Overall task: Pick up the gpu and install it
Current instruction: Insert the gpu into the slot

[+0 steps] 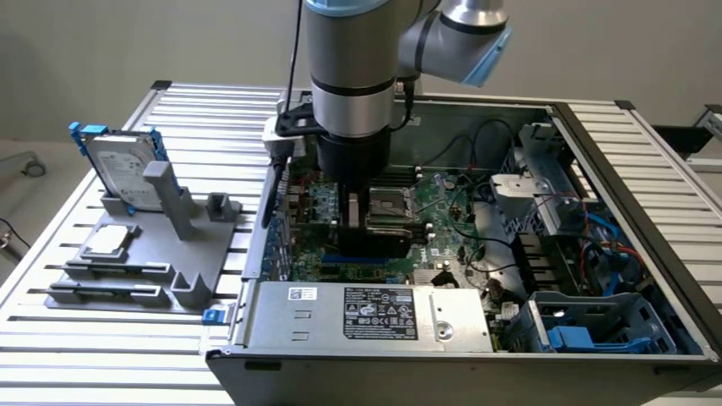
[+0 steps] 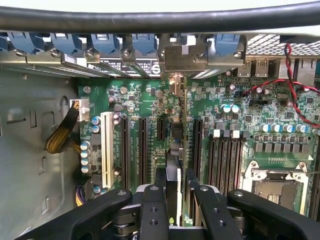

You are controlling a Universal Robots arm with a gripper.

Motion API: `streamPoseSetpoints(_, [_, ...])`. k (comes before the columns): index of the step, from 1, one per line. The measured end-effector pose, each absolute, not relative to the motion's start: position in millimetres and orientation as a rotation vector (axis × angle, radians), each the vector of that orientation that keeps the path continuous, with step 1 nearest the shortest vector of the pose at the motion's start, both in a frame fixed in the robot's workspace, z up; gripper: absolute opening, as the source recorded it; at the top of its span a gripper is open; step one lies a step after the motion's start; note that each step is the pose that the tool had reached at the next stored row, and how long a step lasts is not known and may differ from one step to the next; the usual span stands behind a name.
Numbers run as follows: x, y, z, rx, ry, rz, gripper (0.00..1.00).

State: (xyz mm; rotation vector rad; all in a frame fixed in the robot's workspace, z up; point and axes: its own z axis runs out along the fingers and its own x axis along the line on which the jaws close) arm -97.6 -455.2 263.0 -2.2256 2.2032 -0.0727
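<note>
My gripper is down inside the open computer case and is shut on the gpu. The card is seen edge-on: a thin strip running from between my fingers to its silver end bracket at the case's rear wall. It stands upright over the green motherboard, in line with the black expansion slots; I cannot tell whether it touches a slot. In the exterior view the gripper hangs low over the motherboard, with the card mostly hidden under the wrist.
A silver hard drive in a blue frame and a small CPU chip sit on the grey fixture outside the case. The power supply, memory slots, CPU socket and red-black wires surround the card.
</note>
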Motion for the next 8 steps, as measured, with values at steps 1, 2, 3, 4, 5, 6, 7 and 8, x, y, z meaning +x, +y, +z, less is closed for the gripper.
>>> streamPoseSetpoints(1, [-97.6, -455.3, 262.8, -2.226, 2.203, -0.072, 0.27])
streamPoseSetpoints(2, [-97.6, -455.4, 262.6, -2.226, 2.203, -0.071, 0.27])
streamPoseSetpoints(3, [-97.6, -455.5, 262.4, -2.226, 2.203, -0.071, 0.27])
streamPoseSetpoints(4, [-97.6, -455.6, 262.2, -2.225, 2.203, -0.07, 0.27])
streamPoseSetpoints(5, [-97.6, -455.6, 262.0, -2.225, 2.203, -0.069, 0.27])
streamPoseSetpoints(6, [-97.6, -455.6, 261.8, -2.225, 2.202, -0.068, 0.27])
streamPoseSetpoints(7, [-97.6, -455.6, 261.5, -2.224, 2.202, -0.067, 0.27])
streamPoseSetpoints(8, [-97.6, -455.6, 261.3, -2.224, 2.202, -0.066, 0.27])
